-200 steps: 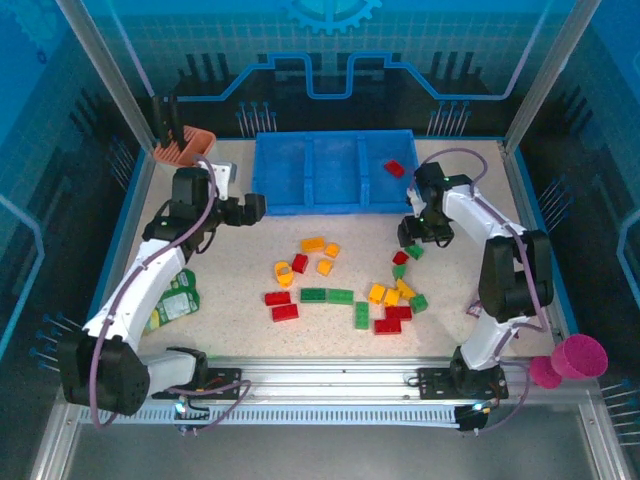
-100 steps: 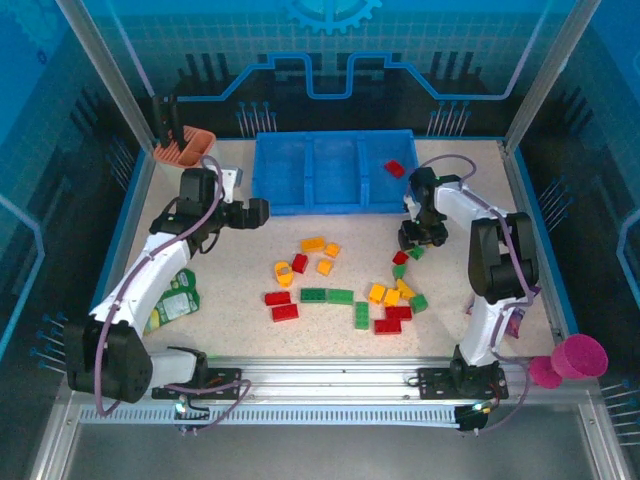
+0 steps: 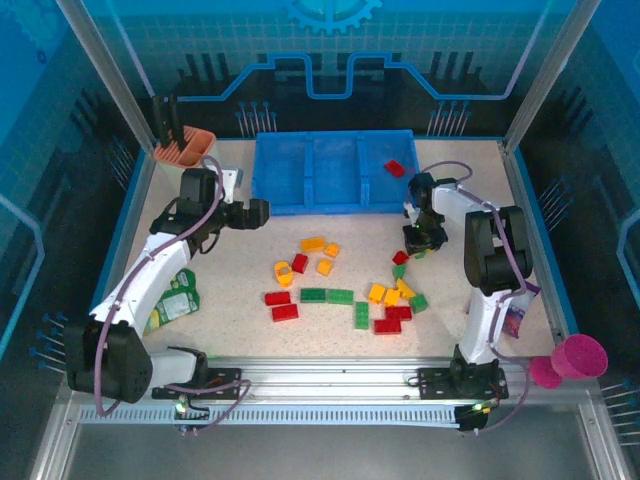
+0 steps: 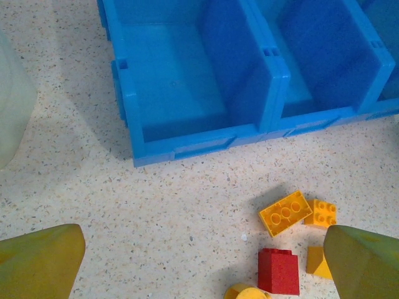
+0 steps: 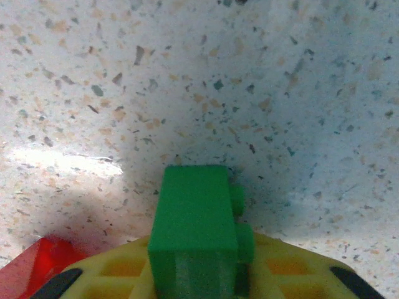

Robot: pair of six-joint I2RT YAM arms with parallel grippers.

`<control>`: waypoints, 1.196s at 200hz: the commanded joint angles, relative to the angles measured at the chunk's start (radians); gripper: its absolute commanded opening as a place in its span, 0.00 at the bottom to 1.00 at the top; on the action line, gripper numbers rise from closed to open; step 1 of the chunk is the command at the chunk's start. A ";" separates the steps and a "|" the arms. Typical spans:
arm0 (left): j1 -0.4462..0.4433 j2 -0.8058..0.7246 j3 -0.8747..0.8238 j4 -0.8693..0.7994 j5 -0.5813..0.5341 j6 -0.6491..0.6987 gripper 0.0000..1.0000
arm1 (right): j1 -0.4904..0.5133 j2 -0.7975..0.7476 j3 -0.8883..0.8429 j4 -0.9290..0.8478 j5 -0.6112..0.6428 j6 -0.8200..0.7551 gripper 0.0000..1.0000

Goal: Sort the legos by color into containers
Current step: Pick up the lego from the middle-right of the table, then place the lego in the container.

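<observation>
My right gripper is shut on a small green lego, held between its yellow fingers low over the speckled table, with a red lego just to its left. Loose red, green and yellow legos lie scattered mid-table. The containers are three joined compartments of a blue tray at the back; one red lego lies in the right compartment. My left gripper hangs open in front of the tray's left compartment, above a yellow lego and a red lego.
A cream holder with an orange rim stands at the back left. A green packet lies by the left arm. A pink cup sits at the front right, with a purple packet by the right arm.
My right gripper has closed on the green lego, and its arm has folded in closer. The left gripper sank slightly a second ago, then stayed open and still.
</observation>
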 commanded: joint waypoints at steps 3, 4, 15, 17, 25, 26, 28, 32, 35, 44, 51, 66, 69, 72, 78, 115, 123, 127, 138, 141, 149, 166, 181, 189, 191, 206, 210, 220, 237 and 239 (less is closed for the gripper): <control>-0.004 -0.005 0.018 -0.009 0.018 0.022 0.99 | -0.011 -0.008 0.033 -0.027 -0.031 0.003 0.25; -0.004 -0.005 0.018 -0.009 0.018 0.022 1.00 | -0.010 -0.010 0.034 -0.028 -0.030 0.002 0.24; -0.004 -0.007 0.016 -0.006 0.018 0.021 0.99 | 0.000 -0.039 0.052 -0.048 -0.030 0.000 0.23; -0.004 -0.007 0.016 -0.005 0.018 0.022 0.99 | 0.003 -0.045 0.058 -0.052 -0.030 -0.001 0.23; -0.004 -0.005 0.016 -0.001 0.020 0.020 0.99 | 0.018 -0.067 0.085 -0.074 -0.026 -0.006 0.23; -0.004 -0.004 0.016 -0.001 0.021 0.020 0.99 | 0.020 -0.069 0.090 -0.078 -0.025 -0.006 0.23; -0.004 -0.004 0.016 0.001 0.021 0.020 0.99 | 0.026 -0.074 0.099 -0.084 -0.023 -0.009 0.23; -0.004 -0.002 0.017 -0.001 0.023 0.020 0.99 | 0.035 -0.079 0.120 -0.098 -0.017 -0.010 0.23; -0.004 -0.001 0.019 -0.001 0.025 0.019 0.99 | 0.043 -0.083 0.138 -0.108 -0.013 -0.013 0.23; -0.004 0.002 0.022 -0.006 0.029 0.019 0.99 | 0.069 -0.084 0.196 -0.145 -0.004 -0.021 0.23; -0.005 0.003 0.024 -0.008 0.030 0.018 0.99 | 0.092 -0.079 0.244 -0.167 0.002 -0.030 0.23; -0.004 0.001 0.026 -0.010 0.032 0.017 0.99 | 0.143 -0.047 0.366 -0.202 0.019 -0.051 0.23; -0.004 -0.001 0.026 -0.009 0.032 0.017 0.99 | 0.154 -0.037 0.394 -0.207 0.020 -0.053 0.23; -0.004 -0.002 0.026 -0.008 0.031 0.016 1.00 | 0.165 -0.027 0.419 -0.212 0.022 -0.058 0.23; -0.004 -0.004 0.024 -0.008 0.031 0.016 0.99 | 0.185 -0.004 0.466 -0.217 0.025 -0.066 0.23; -0.004 -0.043 0.017 -0.002 -0.001 0.020 0.99 | 0.271 0.197 0.811 -0.241 0.017 -0.104 0.22; -0.004 -0.057 0.010 -0.002 -0.010 0.023 1.00 | 0.280 0.252 0.892 -0.250 0.008 -0.109 0.23; -0.004 -0.064 0.006 0.000 -0.015 0.026 1.00 | 0.283 0.281 0.935 -0.257 0.005 -0.108 0.22; -0.004 -0.082 -0.001 0.000 -0.025 0.029 0.99 | 0.292 0.360 1.046 -0.275 -0.001 -0.117 0.23; -0.004 -0.086 -0.003 0.000 -0.028 0.031 0.99 | 0.296 0.383 1.073 -0.278 0.000 -0.119 0.22; -0.004 -0.095 -0.006 0.002 -0.035 0.035 1.00 | 0.301 0.432 1.138 -0.287 0.005 -0.125 0.23; -0.004 -0.107 -0.010 0.001 -0.043 0.039 0.99 | 0.309 0.510 1.220 -0.286 0.016 -0.139 0.23; -0.004 -0.110 -0.014 0.005 -0.040 0.037 0.99 | 0.314 0.547 1.227 -0.250 0.002 -0.150 0.23; -0.004 -0.109 -0.017 0.012 -0.036 0.033 0.99 | 0.317 0.550 1.208 -0.218 -0.005 -0.149 0.23; -0.004 -0.110 -0.017 0.013 -0.034 0.032 0.99 | 0.316 0.551 1.203 -0.209 -0.007 -0.149 0.23; -0.004 -0.096 -0.015 0.012 -0.020 0.027 0.99 | 0.325 0.549 1.160 -0.143 -0.014 -0.151 0.23; -0.004 -0.092 -0.012 0.011 -0.018 0.026 0.99 | 0.327 0.551 1.154 -0.130 -0.013 -0.151 0.24; -0.004 -0.081 -0.007 0.005 -0.013 0.023 0.99 | 0.333 0.565 1.153 -0.109 -0.012 -0.151 0.24; -0.004 -0.068 -0.004 0.003 -0.006 0.020 0.99 | 0.340 0.594 1.164 -0.093 -0.005 -0.154 0.24; -0.004 -0.067 -0.004 0.004 -0.005 0.020 0.99 | 0.340 0.597 1.165 -0.091 -0.002 -0.157 0.24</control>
